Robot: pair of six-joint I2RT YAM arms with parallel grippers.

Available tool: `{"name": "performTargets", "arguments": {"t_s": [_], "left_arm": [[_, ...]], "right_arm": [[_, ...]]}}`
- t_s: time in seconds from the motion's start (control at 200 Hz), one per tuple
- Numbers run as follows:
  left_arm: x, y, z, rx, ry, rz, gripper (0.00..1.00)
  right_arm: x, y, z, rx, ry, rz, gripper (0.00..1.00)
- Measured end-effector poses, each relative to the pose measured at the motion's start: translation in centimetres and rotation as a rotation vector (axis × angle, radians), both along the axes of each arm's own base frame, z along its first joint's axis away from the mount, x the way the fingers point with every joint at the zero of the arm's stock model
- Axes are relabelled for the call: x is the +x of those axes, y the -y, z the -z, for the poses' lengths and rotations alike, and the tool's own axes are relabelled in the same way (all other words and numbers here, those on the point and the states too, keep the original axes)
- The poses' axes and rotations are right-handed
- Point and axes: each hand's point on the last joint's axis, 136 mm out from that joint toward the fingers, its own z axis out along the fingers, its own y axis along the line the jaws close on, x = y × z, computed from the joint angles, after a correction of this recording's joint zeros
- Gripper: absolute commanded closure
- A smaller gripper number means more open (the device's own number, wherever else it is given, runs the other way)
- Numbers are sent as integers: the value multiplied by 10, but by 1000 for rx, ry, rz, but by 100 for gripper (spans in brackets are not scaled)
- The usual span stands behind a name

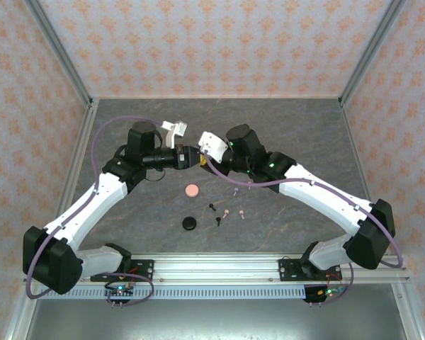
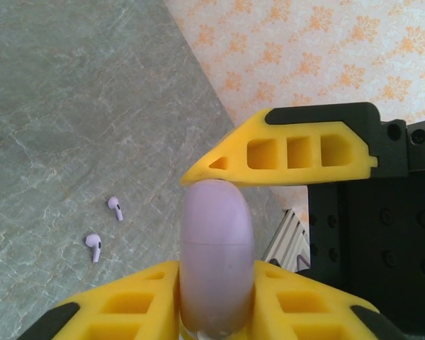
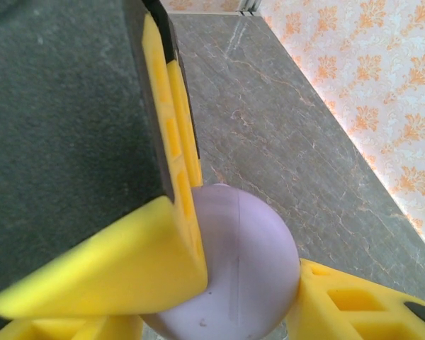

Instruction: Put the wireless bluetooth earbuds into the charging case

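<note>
A closed lilac charging case (image 2: 217, 241) hangs in the air above the back middle of the table, gripped by both arms. My left gripper (image 2: 217, 283) is shut on it, with a yellow finger pressed against each side. My right gripper (image 3: 234, 297) is half open around the same case (image 3: 251, 262), and one of its fingers (image 2: 280, 152) rests on the case's top. In the top view both grippers (image 1: 195, 158) meet tip to tip. Two lilac earbuds (image 2: 115, 207) (image 2: 93, 247) lie on the table below. Two black earbuds (image 1: 212, 207) (image 1: 217, 221) and two pink earbuds (image 1: 226, 214) (image 1: 241, 213) lie nearer the front.
A round pink case (image 1: 192, 190) and a round black case (image 1: 190, 224) sit on the grey table (image 1: 283, 127) in front of the grippers. Patterned walls close in the back and both sides. A metal rail (image 1: 219, 265) runs along the near edge.
</note>
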Motion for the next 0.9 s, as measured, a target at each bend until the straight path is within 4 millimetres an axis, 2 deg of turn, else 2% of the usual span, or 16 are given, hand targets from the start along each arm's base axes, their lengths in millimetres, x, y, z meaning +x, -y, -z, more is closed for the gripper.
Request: {"name": "performTargets", "arguments": {"t_s": [0.235, 0.355, 0.465, 0.631, 0.761, 0.896], "left_arm": [[-3, -1, -3, 16, 26, 9, 85], [-3, -4, -13, 15, 81, -5, 89], [-4, -11, -24, 13, 182, -36, 91], [-8, -14, -30, 24, 343, -51, 94], [-14, -6, -31, 48, 461, -19, 96], [-19, 0, -42, 59, 575, 17, 98]], "right_arm": [[-2, 2, -5, 16, -38, -4, 17], [-4, 13, -4, 47, -118, -6, 9], [-6, 32, -19, 135, -185, -14, 8], [-12, 61, -50, 322, -290, -19, 9], [-17, 56, -65, 424, -361, -56, 10], [-16, 48, -73, 491, -409, -79, 11]]}}
